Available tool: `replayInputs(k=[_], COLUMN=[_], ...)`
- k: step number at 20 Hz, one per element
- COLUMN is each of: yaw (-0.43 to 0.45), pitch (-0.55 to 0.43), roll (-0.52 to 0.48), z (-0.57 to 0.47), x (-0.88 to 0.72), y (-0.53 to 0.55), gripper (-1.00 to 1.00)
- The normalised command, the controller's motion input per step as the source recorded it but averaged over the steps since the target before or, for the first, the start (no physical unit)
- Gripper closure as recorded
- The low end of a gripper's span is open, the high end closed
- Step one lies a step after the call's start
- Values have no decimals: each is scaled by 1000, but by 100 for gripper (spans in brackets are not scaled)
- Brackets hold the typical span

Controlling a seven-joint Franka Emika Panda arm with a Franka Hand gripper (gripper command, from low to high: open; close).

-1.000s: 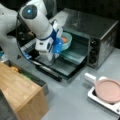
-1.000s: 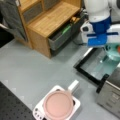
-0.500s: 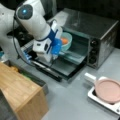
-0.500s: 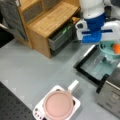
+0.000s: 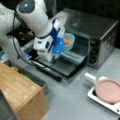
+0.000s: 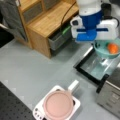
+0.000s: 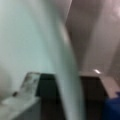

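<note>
My gripper point(image 5: 60, 45) is shut on the rim of a teal bowl point(image 5: 70, 37) that holds an orange ball point(image 5: 66, 41). The bowl hangs above the open glass door point(image 5: 65, 67) of a silver toaster oven point(image 5: 96, 32), just in front of its opening. In a front view the bowl point(image 6: 105, 53) with the ball point(image 6: 113, 48) sits right of the blue and white hand, and the gripper point(image 6: 96, 46) meets its near rim. The wrist view is filled by the bowl's pale teal wall point(image 7: 32, 37) close up, with the dark oven behind.
A wooden cabinet point(image 6: 47, 22) with a grey drawer point(image 6: 58, 38) stands at a front view's top left, and its top point(image 5: 20, 92) shows at lower left. A pink lidded pan point(image 6: 58, 105) with a white handle rests on a white base point(image 5: 110, 91).
The hand with the bowl has shifted slightly away from the oven opening. The bowl stays held and the ball stays inside it.
</note>
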Motion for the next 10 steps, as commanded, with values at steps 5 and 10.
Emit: replayInputs(k=[5,10], yaw=[145,118], pitch=[336,306], roll=[-69,-20], z=[398,417], x=[501,499], y=[-345,-291], gripper=[100,100])
